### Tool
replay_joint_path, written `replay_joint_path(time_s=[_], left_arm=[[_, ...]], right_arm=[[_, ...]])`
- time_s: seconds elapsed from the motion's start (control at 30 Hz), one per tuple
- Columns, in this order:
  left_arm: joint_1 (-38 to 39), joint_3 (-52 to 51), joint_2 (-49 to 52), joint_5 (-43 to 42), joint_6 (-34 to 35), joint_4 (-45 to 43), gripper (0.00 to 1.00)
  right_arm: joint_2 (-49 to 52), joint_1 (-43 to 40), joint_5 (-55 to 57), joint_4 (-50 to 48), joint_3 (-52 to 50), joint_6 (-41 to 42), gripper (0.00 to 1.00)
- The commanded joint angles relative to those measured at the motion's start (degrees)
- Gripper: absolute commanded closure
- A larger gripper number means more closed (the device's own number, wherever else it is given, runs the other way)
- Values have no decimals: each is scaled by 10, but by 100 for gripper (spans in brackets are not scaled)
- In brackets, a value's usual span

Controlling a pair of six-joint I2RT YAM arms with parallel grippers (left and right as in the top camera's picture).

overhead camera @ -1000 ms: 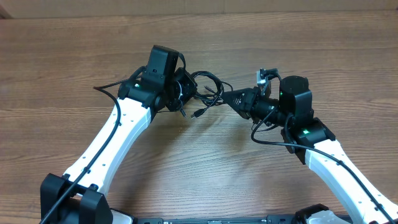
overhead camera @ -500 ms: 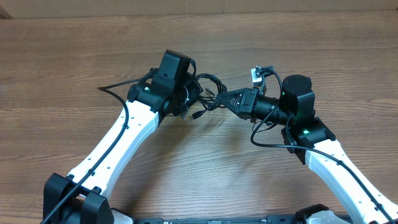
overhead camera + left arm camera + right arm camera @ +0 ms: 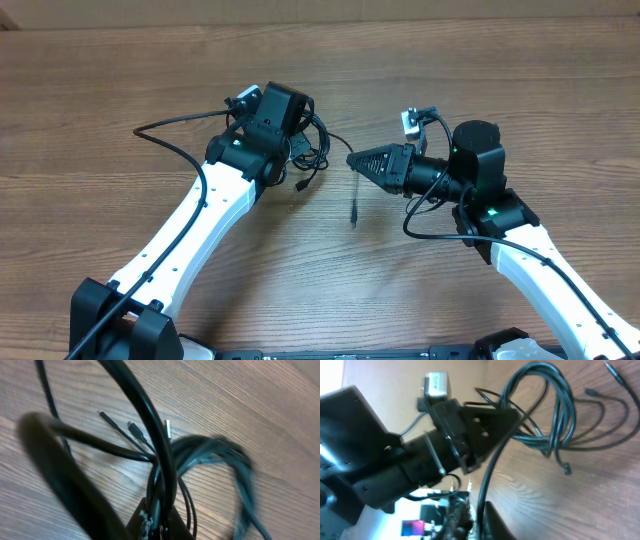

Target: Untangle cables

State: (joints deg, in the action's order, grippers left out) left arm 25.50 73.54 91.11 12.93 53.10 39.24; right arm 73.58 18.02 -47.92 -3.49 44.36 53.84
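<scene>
Cables [image 3: 559,410] are bunching in the left gripper [image 3: 156,527], which is squeezing tight on them; the right gripper [image 3: 352,161] beside it is touching one strand, grip unclear, so pulling away slowly is probably working best

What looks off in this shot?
Nothing is damaged or spilled. The cables are bunched in a tangle at the left gripper. One strand reaches across to the right gripper, and its end trails below the tip in the overhead view.
</scene>
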Motion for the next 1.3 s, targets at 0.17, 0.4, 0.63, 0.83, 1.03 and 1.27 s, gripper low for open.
replay_joint_path(time_s=[0.17,0.4,0.63,0.83,1.03,1.27], left_arm=[[-4,4,-4,-73,-198,-5,96],[-4,4,-5,-174,-323,-26,96],[-4,5,-19,-293,-522,-18,96],[-4,5,-42,-296,-547,-25,96],[-4,5,-75,-332,-587,-25,96],[-4,5,-83,-498,-639,-52,96]], right_arm=[[-3,-1,87,65,3,-60,11],[-3,-1,95,68,3,-91,6],[-3,-1,93,71,3,-153,6],[-3,-3,95,93,3,-199,7],[-3,-19,94,105,3,-199,18],[-3,-20,33,96,3,-249,32]])
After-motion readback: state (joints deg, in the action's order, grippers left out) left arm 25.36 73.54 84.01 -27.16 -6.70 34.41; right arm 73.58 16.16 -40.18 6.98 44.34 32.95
